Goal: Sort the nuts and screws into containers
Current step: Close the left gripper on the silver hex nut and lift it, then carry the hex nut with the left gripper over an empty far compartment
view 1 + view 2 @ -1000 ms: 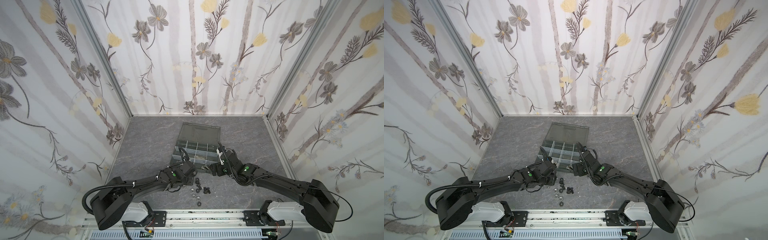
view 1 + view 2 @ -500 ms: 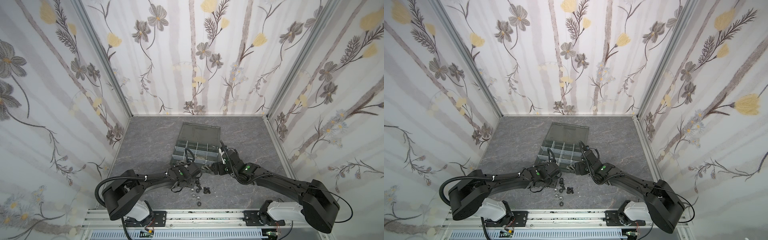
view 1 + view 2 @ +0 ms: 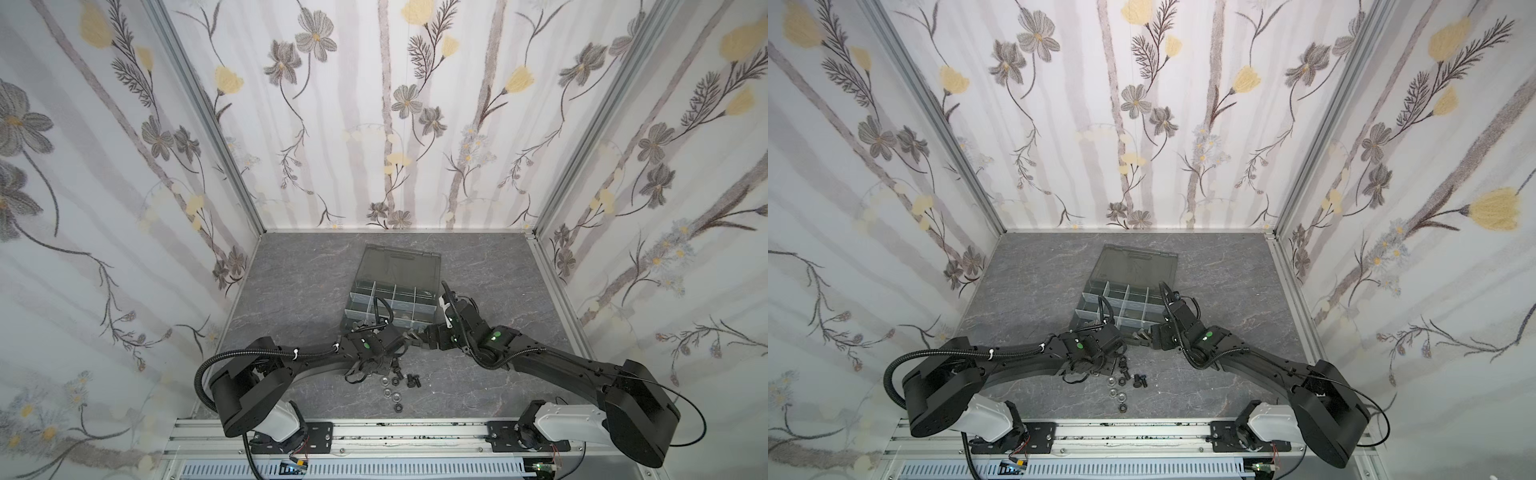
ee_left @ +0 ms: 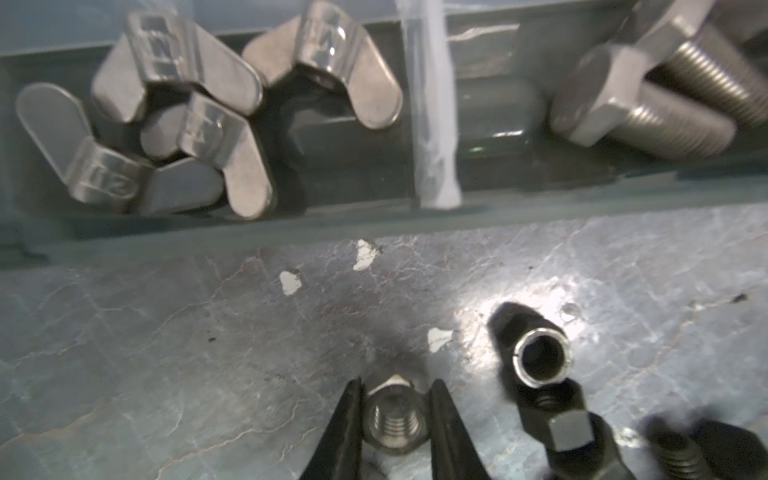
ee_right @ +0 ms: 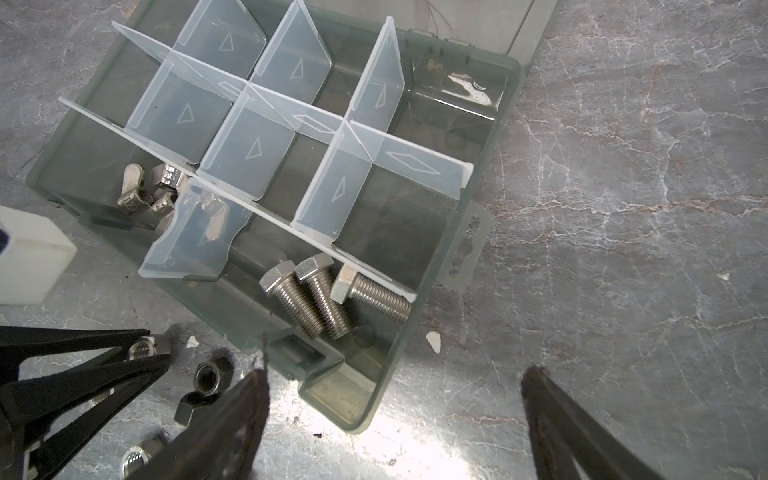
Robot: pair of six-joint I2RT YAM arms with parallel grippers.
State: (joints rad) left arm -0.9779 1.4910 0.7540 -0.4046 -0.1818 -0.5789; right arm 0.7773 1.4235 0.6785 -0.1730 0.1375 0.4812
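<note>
Just before the organiser box [image 4: 166, 232], fingers [image 4: 345, 424] of the left gripper [image 4: 397, 382] bracket a silver nut [image 4: 395, 419] on the surface [image 4: 166, 332]—pinched or not, I cannot tell—so an off-centre squeeze may squirt it out; the right gripper [image 5: 397, 370] gapes wide.

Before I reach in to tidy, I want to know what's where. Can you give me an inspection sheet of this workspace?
Surface: grey marbled tabletop.
Job's things: organiser box open; wing nuts in one cell, silver bolts in the next; black bolts and loose nuts in front.
Clutter: white flecks on the tabletop.
Grippers: left gripper jaws narrowly flank a silver nut, grip unclear; right gripper jaws wide, empty, by the box corner.
Cables: conduit loops off the left arm; thin cable at the right arm's base.
Surroundings: floral walls on three sides; metal rail in front.
</note>
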